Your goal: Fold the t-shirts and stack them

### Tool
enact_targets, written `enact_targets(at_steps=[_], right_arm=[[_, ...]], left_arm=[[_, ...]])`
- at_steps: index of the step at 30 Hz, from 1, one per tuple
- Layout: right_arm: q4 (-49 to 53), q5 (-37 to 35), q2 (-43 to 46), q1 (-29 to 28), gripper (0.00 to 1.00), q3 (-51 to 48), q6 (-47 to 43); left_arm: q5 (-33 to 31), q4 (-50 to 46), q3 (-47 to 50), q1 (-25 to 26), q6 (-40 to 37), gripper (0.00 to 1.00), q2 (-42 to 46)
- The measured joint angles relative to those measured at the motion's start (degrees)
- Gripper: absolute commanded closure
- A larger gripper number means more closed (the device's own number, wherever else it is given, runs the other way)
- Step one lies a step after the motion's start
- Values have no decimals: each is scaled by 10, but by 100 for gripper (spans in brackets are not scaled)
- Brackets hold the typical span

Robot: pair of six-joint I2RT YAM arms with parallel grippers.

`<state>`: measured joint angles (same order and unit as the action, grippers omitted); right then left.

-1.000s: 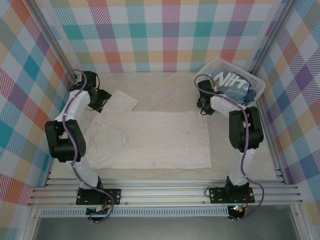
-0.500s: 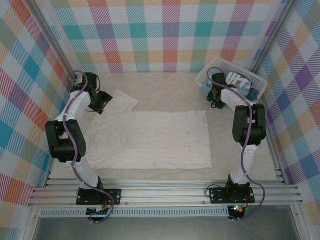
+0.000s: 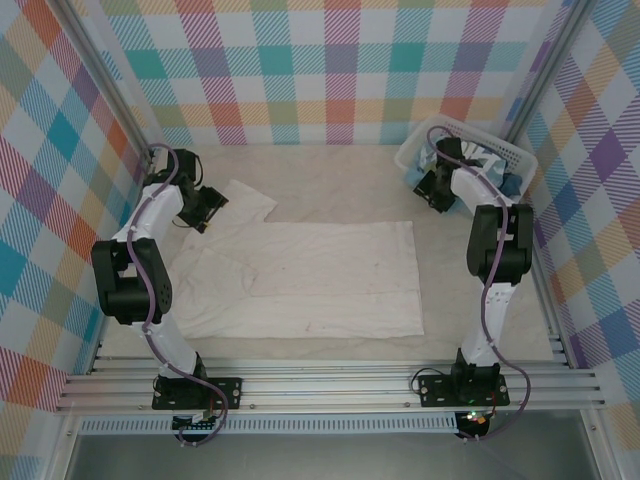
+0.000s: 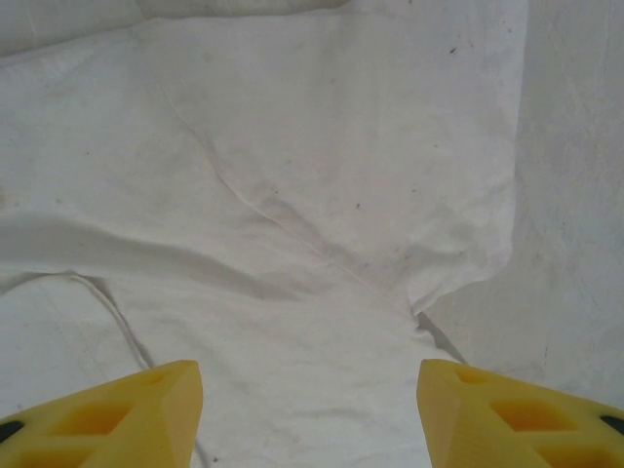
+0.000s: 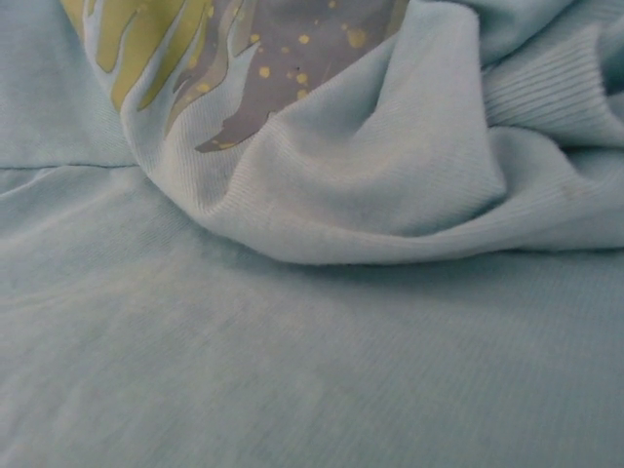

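Now the right claw (image 3: 438, 192) is in the basket (image 3: 523, 156) on the blue shirt (image 5: 312, 370), can't tell its grip. Fetching it, likely. The left claw (image 4: 310, 414) hangs spread above the white shirt (image 3: 320, 275), left of the basket. Next: pinch, lift out.

The left claw (image 4: 310, 390) gapes wide, while the right claw (image 3: 436, 188), stretched far forward, perhaps points downward.

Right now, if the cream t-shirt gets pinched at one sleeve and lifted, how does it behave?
Probably floppy: the cream t-shirt lies flat with soft creases, so it should drape from one pinch. Likely light: thin cloth. Pushed, it would probably bunch, like its creased sleeve.
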<state>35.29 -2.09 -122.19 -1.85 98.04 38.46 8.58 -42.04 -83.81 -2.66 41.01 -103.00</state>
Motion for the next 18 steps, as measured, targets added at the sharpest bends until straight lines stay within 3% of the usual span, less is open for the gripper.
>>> enact_targets(at_steps=[10, 18], right_arm=[[52, 25, -26, 5, 49, 53, 2], [-43, -75, 122, -64, 50, -126, 43]], left_arm=[[6, -2, 0, 0, -4, 40, 0], [4, -19, -30, 0, -10, 40, -4]])
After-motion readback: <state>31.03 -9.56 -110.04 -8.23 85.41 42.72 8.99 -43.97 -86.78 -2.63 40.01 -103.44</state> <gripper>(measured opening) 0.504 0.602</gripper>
